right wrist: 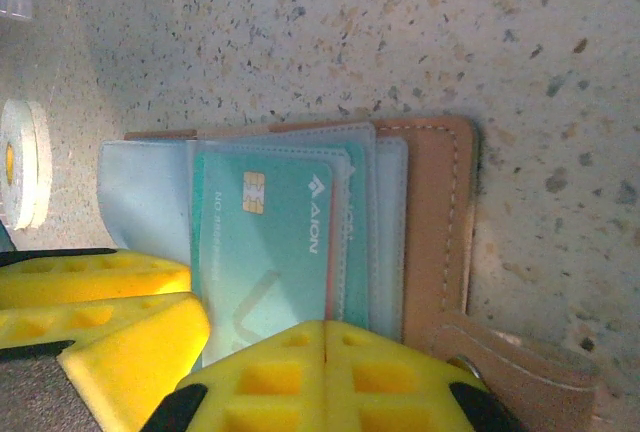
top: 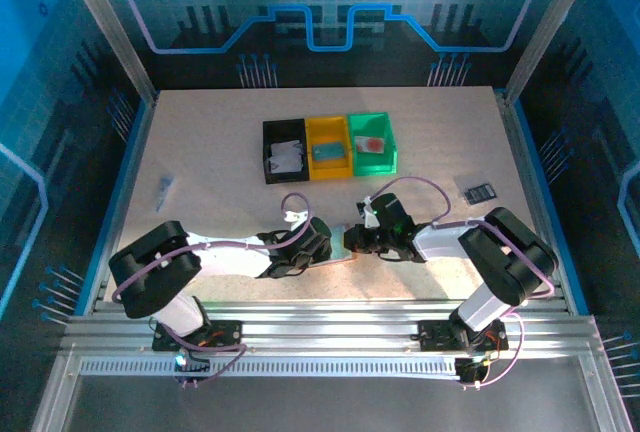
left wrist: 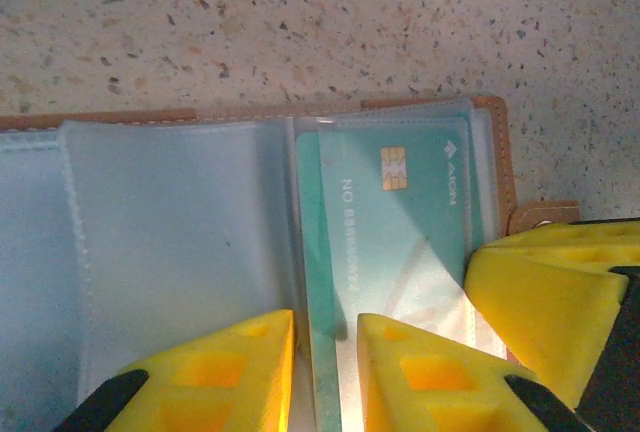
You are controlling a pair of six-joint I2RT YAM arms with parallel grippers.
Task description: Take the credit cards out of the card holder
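The card holder lies open on the table near the front edge, tan leather rim around clear pale pockets. A green credit card with a gold chip sits in its right-hand pocket, also in the right wrist view; a reddish card edge shows behind it. My left gripper stands open by a narrow gap, the card's left edge between its fingers. My right gripper is shut, its tips down on the card holder's pocket side; one of its fingers shows at the right.
Black, yellow and green bins stand in a row mid-table, each with something inside. A small dark item lies right, a small pale one left. A white round part of my left gripper shows close by the holder.
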